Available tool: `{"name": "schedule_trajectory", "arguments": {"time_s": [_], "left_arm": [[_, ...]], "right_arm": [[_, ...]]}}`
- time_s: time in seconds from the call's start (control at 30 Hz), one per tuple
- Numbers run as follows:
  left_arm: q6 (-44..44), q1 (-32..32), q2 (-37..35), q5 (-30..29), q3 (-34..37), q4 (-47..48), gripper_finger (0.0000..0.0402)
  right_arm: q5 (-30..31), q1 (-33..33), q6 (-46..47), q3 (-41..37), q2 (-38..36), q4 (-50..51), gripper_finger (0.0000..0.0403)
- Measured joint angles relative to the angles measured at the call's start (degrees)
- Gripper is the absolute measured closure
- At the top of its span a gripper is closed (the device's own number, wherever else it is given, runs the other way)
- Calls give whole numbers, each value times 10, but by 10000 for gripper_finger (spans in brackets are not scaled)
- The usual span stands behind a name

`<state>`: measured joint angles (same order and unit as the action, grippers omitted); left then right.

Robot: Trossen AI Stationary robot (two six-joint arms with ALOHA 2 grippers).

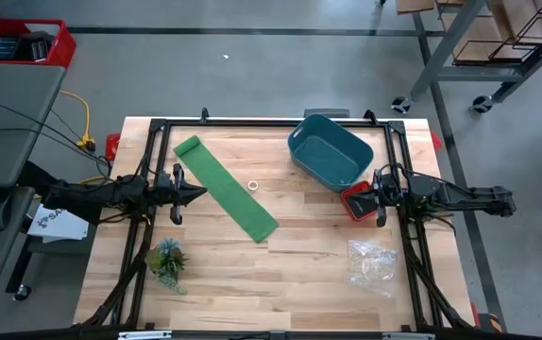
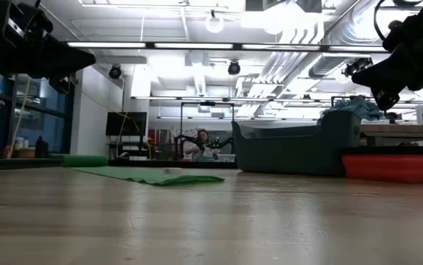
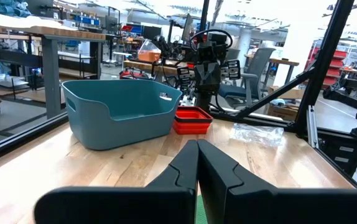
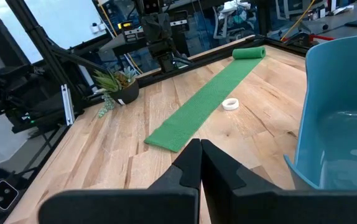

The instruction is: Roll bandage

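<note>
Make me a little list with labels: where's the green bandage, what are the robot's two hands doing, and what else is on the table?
bandage: lies flat, mostly unrolled, small rolled bit at its far end
left gripper: shut, empty, beside the bandage
right gripper: shut, empty, over the red tray
blue bin: behind the red tray
tape ring: next to the bandage
plant: near front corner
plastic bag: front right

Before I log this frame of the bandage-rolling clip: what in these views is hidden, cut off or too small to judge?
- Bandage: the low view shows it edge-on, so its length and rolled end are hard to read there; the left wrist view shows only a green sliver between the shut fingers.
- Small white ring: too small to identify in any view.
- Clear plastic bag: contents unreadable.
- Red tray: partly covered by the right gripper in the high view.
</note>
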<state>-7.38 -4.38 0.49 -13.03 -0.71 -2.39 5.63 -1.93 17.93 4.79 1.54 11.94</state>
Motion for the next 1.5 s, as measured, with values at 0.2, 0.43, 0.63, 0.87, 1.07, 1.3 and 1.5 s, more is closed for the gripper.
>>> {"name": "schedule_trajectory", "arguments": {"time_s": [0.2, 0.43, 0.63, 0.87, 1.07, 1.3, 1.5], "left_arm": [[0, 0, 0, 0, 0, 0, 400], [0, 0, 0, 0, 0, 0, 400], [0, 0, 0, 0, 0, 0, 400], [0, 0, 0, 0, 0, 0, 400], [0, 0, 0, 0, 0, 0, 400], [0, 0, 0, 0, 0, 0, 400], [-16, 0, 0, -2, 0, -14, 400]], "right_arm": [[0, 0, 0, 0, 0, 0, 403], [0, 0, 0, 0, 0, 0, 403], [0, 0, 0, 0, 0, 0, 403], [0, 0, 0, 0, 0, 0, 403], [0, 0, 0, 0, 0, 0, 403], [0, 0, 0, 0, 0, 0, 403], [0, 0, 0, 0, 0, 0, 403]]}}
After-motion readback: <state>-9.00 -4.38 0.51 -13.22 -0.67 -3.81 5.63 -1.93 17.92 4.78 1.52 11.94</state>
